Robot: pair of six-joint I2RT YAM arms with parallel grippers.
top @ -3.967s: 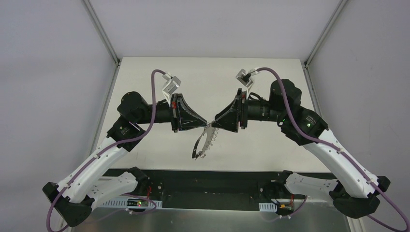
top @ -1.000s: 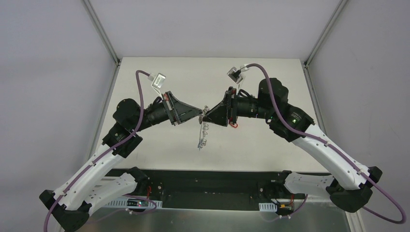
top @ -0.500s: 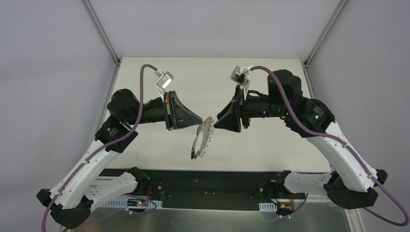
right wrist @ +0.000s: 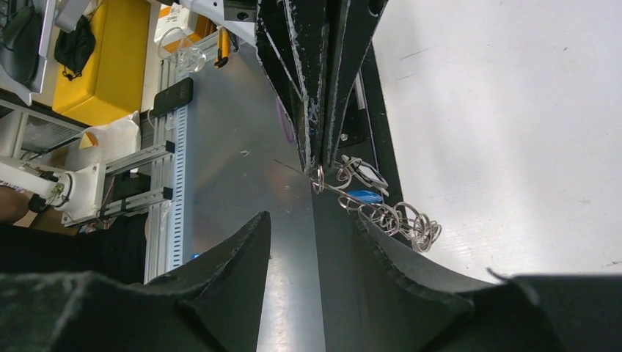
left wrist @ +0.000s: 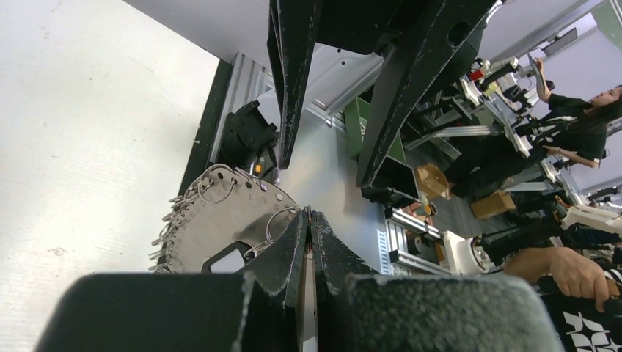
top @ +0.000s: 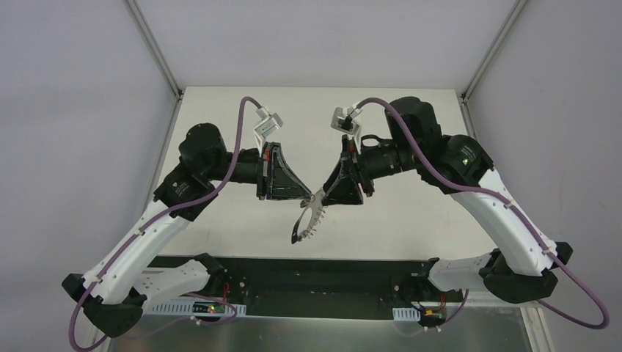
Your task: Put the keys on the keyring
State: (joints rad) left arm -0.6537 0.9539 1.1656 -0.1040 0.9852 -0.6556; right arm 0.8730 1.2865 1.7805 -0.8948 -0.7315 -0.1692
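Observation:
The keyring (top: 304, 221) is a silvery round piece fringed with small rings, and it hangs in the air above the table's near middle. My left gripper (top: 309, 196) is shut on its top edge; the left wrist view shows the pinch (left wrist: 309, 213) and the keyring (left wrist: 220, 227) spread to the left. My right gripper (top: 322, 195) stands open, tip to tip with the left one, holding nothing. In the right wrist view, a bright blue key (right wrist: 364, 196) hangs among the keyring's (right wrist: 400, 218) rings, just past the open right gripper (right wrist: 312, 220). No other keys show.
The white table (top: 242, 117) lies below both arms. A black strip (top: 308, 268) with both arm bases runs along its near edge. Grey walls and metal posts (top: 158, 51) close in the sides and back.
The right gripper has closed a little and come back close to the left gripper's tip. The left gripper has turned a little, and the keyring now hangs turned more face-on.

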